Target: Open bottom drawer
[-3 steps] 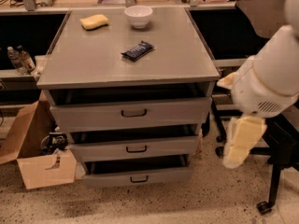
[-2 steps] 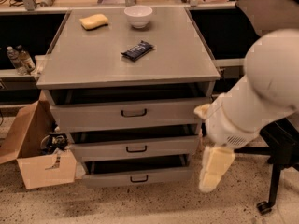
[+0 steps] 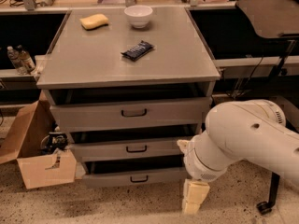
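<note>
The bottom drawer (image 3: 135, 177) is the lowest and narrowest grey front of three in the cabinet, with a small black loop handle (image 3: 139, 178) at its centre. It stands slightly pulled out, with a dark gap above it. My white arm (image 3: 247, 139) reaches in from the right. My gripper (image 3: 194, 200) hangs near the floor at the drawer's right end, just right of its front panel and apart from the handle.
The grey cabinet top (image 3: 93, 59) carries a yellow sponge (image 3: 94, 21), a white bowl (image 3: 138, 16) and a dark snack bar (image 3: 137, 50). An open cardboard box (image 3: 39, 164) stands on the floor at the left. A black chair base (image 3: 268, 199) stands at the right.
My arm has swung left and down from the cabinet's right side. The gripper now hangs lower, close to the bottom drawer's right end. The drawers have not moved.
</note>
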Available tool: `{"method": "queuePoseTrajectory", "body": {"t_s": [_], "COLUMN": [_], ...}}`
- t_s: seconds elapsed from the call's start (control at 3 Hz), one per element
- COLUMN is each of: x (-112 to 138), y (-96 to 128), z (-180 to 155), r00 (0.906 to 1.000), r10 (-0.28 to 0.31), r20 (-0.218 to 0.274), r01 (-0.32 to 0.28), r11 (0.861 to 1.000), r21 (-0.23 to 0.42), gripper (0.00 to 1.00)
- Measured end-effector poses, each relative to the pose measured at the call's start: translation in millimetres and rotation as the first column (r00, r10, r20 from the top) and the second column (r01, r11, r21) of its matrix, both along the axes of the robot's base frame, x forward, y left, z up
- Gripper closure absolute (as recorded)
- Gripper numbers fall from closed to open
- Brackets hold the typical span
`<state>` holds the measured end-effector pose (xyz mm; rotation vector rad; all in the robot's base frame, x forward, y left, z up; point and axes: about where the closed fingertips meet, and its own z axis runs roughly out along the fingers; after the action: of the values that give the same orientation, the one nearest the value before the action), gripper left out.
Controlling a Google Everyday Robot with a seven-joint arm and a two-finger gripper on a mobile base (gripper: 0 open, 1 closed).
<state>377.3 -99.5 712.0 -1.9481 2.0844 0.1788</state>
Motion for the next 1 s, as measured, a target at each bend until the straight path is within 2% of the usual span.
{"method": "queuePoseTrajectory", "body": {"t_s": [0.33, 0.67, 1.0], "x": [3.9, 17.8, 55.8], "y": [4.3, 26.9, 58.3], "z": [-17.9, -81.3, -165.6], "r00": [1.0000, 0.9964, 0.9883], "r10": [0.000, 0.085, 0.150], "r20": [0.005, 0.002, 0.030], "r01": [0.000, -0.085, -0.152], "r11": [1.000, 0.996, 0.981], "r21": [0.005, 0.017, 0.119], "gripper": [0.00, 0.00, 0.00]}}
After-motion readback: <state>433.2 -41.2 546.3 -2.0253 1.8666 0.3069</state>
